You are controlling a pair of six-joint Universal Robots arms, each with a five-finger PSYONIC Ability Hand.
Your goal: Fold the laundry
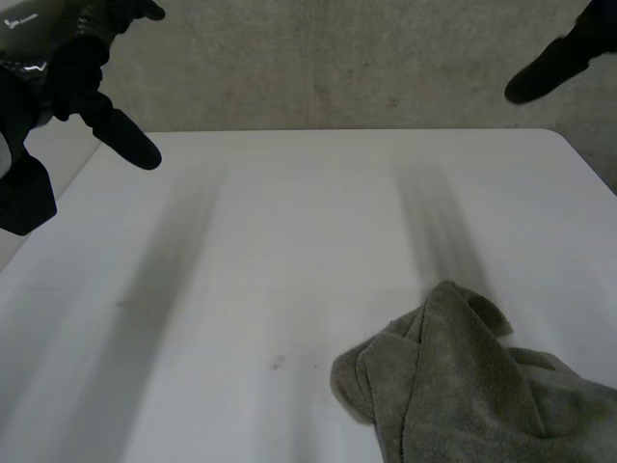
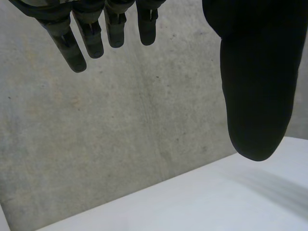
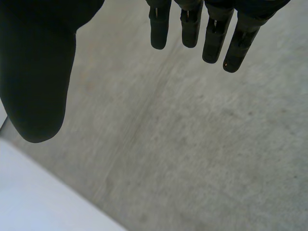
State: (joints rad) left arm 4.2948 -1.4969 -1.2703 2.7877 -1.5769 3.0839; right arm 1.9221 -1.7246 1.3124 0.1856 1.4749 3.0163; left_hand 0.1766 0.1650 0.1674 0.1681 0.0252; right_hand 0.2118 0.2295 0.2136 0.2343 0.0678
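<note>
Left hand point(image 1: 92, 82) raised above the far left corner of the white table point(image 1: 289, 231), touching nothing. In the left wrist view, fingers point(image 2: 89, 36) straight and a little spread, thumb point(image 2: 257, 86) held wide apart from them. Hand open and empty. Beyond the fingertips, a grey concrete surface point(image 2: 120, 134); under the thumb, a strip of the table.

Right hand point(image 1: 554, 63) lifted as well, just past the far right corner of the table, over the concrete. In the right wrist view, fingers point(image 3: 211, 36) hanging straight, thumb point(image 3: 38, 72) well away from them. Open too, holding nothing. Below the thumb, a small piece of the table edge.

Grey towel point(image 1: 463, 386) lying crumpled in a loose heap on the table, at the near side, on the right arm's side. Well apart from the 2 hands, closer to the right hand than to the left one, and much nearer to the robot than either of them. Several soft folds and 1 thick rolled edge visible on the heap. Not yet folded flat.
</note>
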